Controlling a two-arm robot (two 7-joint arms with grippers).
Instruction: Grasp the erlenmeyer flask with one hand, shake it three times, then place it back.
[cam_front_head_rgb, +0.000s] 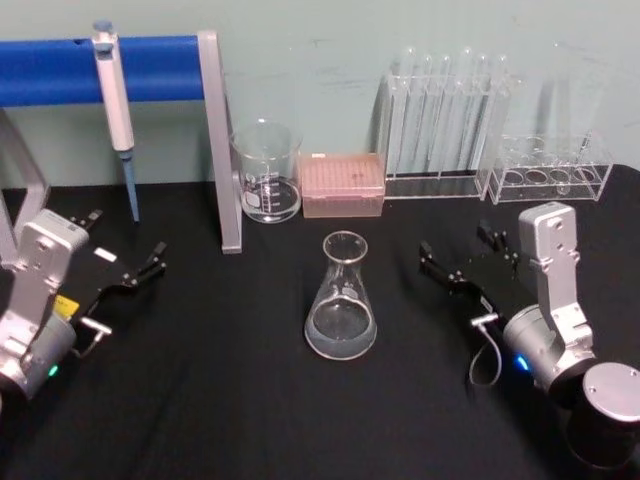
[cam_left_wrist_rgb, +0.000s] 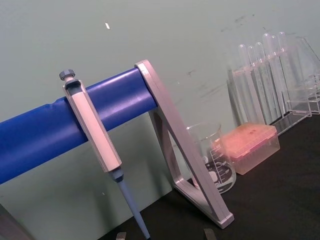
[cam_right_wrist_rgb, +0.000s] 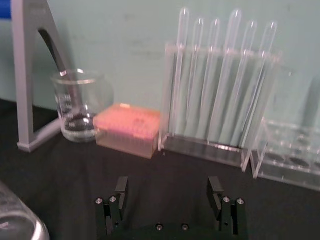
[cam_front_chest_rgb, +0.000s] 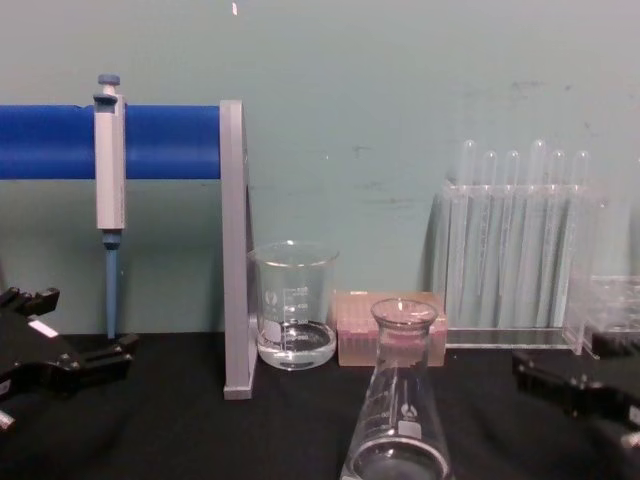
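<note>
The erlenmeyer flask (cam_front_head_rgb: 341, 300) stands upright on the black table, a little clear liquid in its wide base; it also rises at the bottom of the chest view (cam_front_chest_rgb: 403, 410) and its edge shows in the right wrist view (cam_right_wrist_rgb: 15, 222). My right gripper (cam_front_head_rgb: 462, 248) is open to the flask's right, apart from it, with nothing between its fingers (cam_right_wrist_rgb: 120, 189). Over at the table's left side my left gripper (cam_front_head_rgb: 125, 242) is open too, well away from the flask and holding nothing.
Behind the flask stand a glass beaker (cam_front_head_rgb: 268, 172) and a pink tip box (cam_front_head_rgb: 342, 185). A rack of test tubes (cam_front_head_rgb: 450, 130) and a lower clear rack (cam_front_head_rgb: 552, 172) are at the back right. A pipette (cam_front_head_rgb: 118, 100) hangs on the blue stand (cam_front_head_rgb: 160, 68).
</note>
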